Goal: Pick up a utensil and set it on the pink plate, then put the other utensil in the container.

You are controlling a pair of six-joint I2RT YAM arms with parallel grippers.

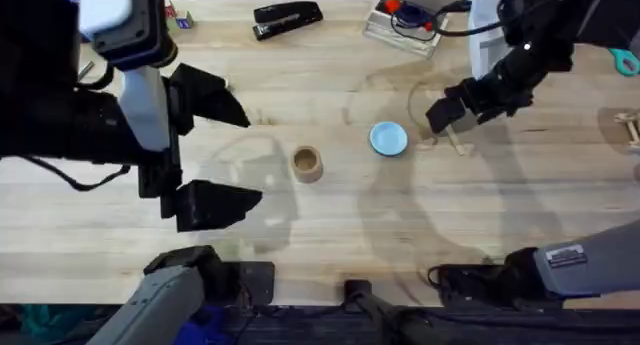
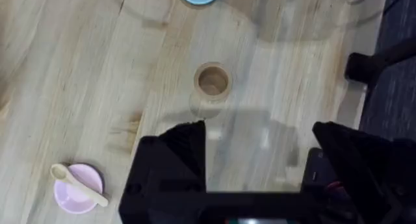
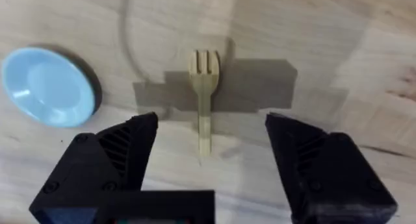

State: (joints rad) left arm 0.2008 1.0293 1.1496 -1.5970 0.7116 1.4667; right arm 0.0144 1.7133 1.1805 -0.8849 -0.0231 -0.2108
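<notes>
Hovering with fingers spread, the right gripper (image 3: 205,165) straddles the wooden fork (image 3: 204,100) lying flat; the left gripper (image 2: 260,165) hangs open near the container (image 2: 212,81).

- No legible text, label, brand, number or sign in any of the three views.
- Right arm (image 1: 566,255), overhead view: small pale sticker on the grey link, its marks too small to read.
</notes>
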